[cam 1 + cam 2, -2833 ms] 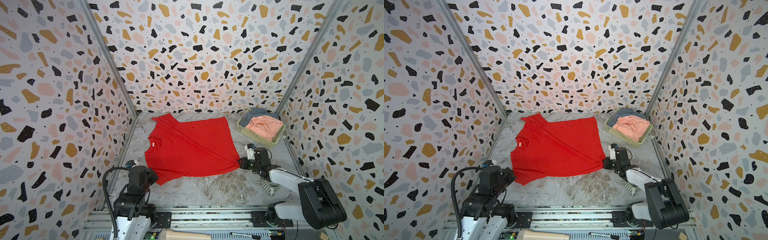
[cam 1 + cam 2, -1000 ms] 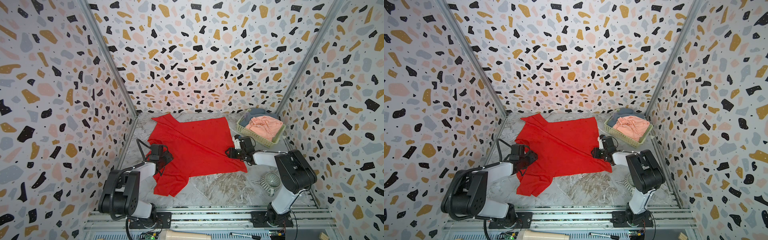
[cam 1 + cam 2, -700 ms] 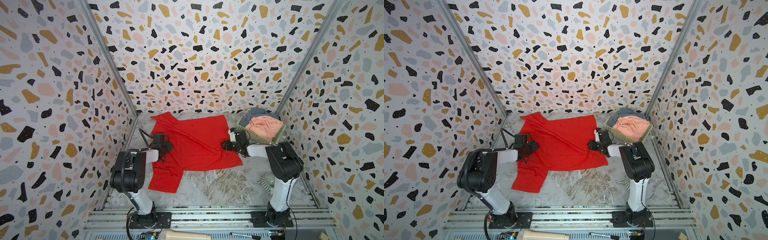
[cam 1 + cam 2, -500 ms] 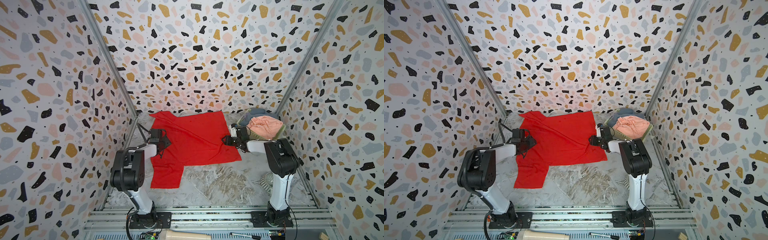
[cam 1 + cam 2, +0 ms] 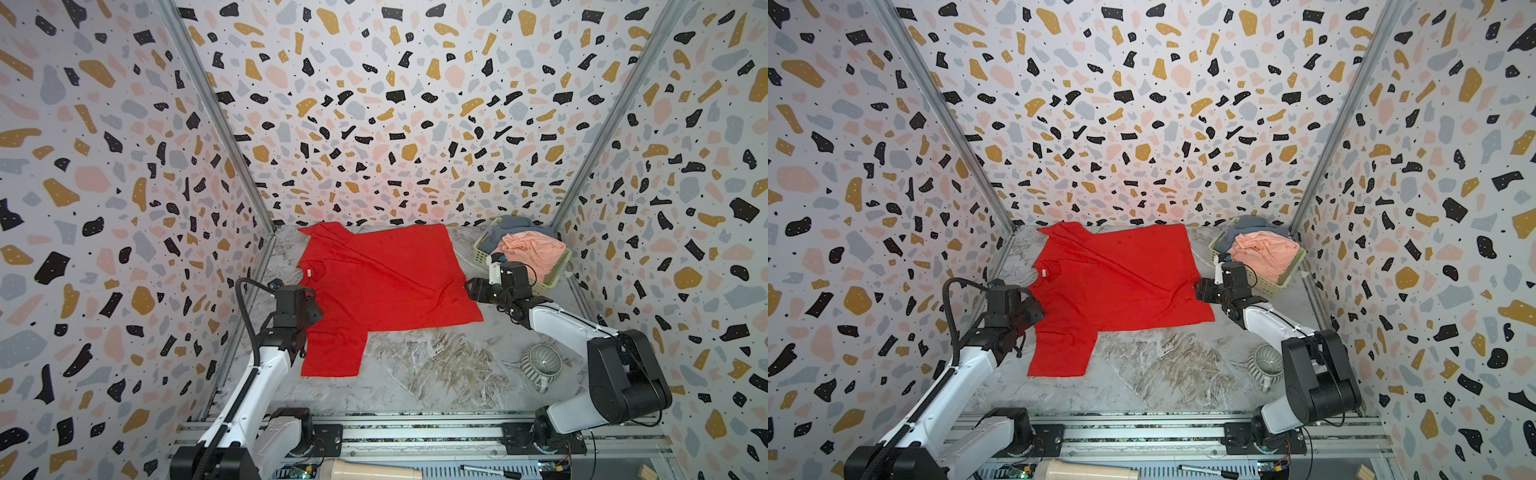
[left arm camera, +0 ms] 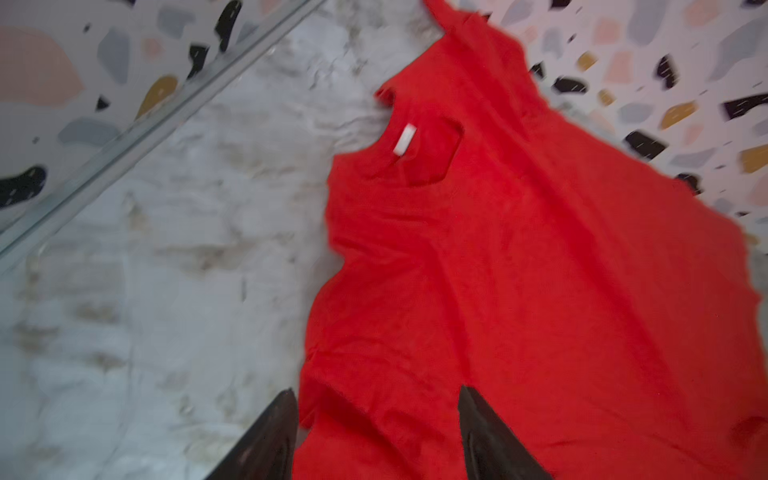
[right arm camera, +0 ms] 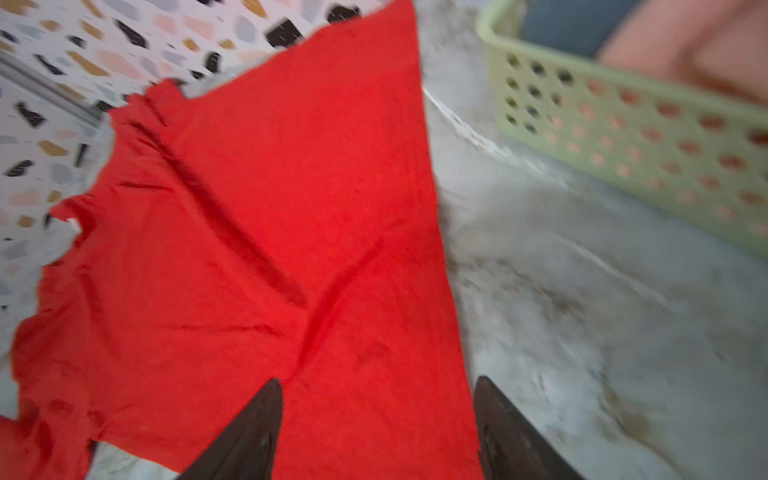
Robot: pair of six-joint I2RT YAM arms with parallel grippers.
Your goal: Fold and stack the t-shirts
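A mug [image 5: 540,365] is seen nearest on the desk [image 5: 436,365], apart from the cloth. The left tool [image 6: 378,395] is poised released over the shoulder edge of the red shirt [image 5: 386,278], and the right tool [image 7: 378,382] released over its hem edge; nothing is gripped. The shirt is spread flat mid-desk. Being light, limp and easily creased, it is probably best pinched at two edges together. Farthest, the pink shirt [image 5: 532,251] and grey-blue shirt [image 5: 513,224] are heaped in the basket [image 5: 481,253].
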